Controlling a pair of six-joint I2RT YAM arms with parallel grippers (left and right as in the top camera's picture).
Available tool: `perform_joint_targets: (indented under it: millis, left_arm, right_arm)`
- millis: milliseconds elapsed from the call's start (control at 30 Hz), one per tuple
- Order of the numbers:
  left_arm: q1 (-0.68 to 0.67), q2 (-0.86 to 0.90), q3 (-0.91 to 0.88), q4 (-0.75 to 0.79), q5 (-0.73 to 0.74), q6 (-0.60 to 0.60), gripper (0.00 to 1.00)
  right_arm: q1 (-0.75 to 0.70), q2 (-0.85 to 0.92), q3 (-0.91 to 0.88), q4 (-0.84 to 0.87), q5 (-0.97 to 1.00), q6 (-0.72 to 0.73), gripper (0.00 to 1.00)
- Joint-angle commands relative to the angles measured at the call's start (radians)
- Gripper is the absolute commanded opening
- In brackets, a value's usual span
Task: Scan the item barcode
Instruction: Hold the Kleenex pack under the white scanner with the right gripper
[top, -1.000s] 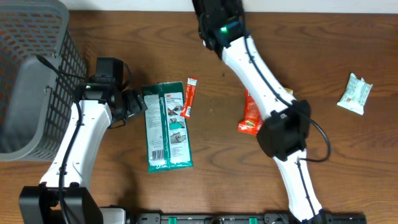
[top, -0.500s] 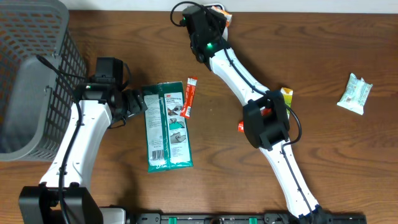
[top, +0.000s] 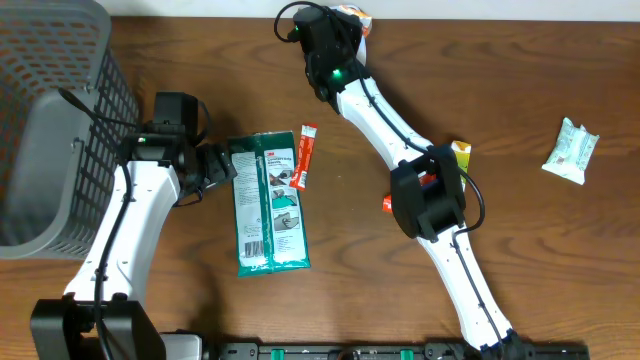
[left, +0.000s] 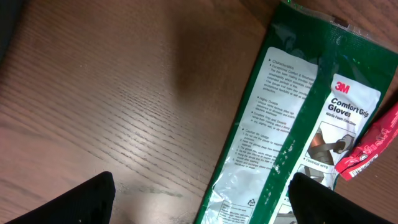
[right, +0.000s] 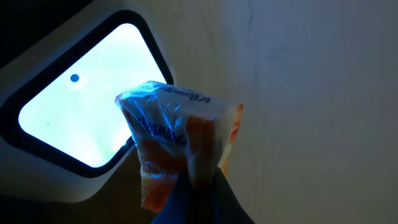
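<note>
Beside the grey plastic basket (top: 45, 110), the left gripper (left: 200, 210) hovers with its jaws spread wide and empty over the near edge of the green 3M Comfort Grip Gloves pack (top: 268, 205), which lies flat on the wooden table (top: 150, 45) with a small red sachet (top: 304, 157) touching its right edge. At the table's far edge the right gripper (right: 198, 186) is clamped on an orange snack packet (right: 180, 140), held just in front of the scanner's glowing window (right: 74, 118). A white-and-green packet (top: 571, 151) lies well apart at the far right.

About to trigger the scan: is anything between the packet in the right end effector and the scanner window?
Nothing visible. In the right wrist view the orange packet, pinched in the right end effector, hangs before the lit scanner window with no object between them.
</note>
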Motion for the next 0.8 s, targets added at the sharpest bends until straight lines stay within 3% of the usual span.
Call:
perform_joint_targets:
  millis: [0,400,667,767]
  left_arm:
    - [0.002,-0.001,0.008,-0.003,-0.013,0.009,0.90]
    - [0.002,-0.001,0.008,-0.003,-0.013,0.009,0.90]
    - [0.002,-0.001,0.008,-0.003,-0.013,0.009,0.90]
    - [0.002,-0.001,0.008,-0.003,-0.013,0.009,0.90]
  right_arm:
    - [0.000,-0.004,0.013,-0.026,-0.017,0.004,0.01]
    - [-0.016,-0.088,0.013,-0.093,-0.015,0.232,0.01]
    - [-0.048,-0.310,0.013,-0.370,-0.032,0.488,0.01]
    - [-0.080,-0.414,0.013,-0.536,-0.128,0.603,0.01]
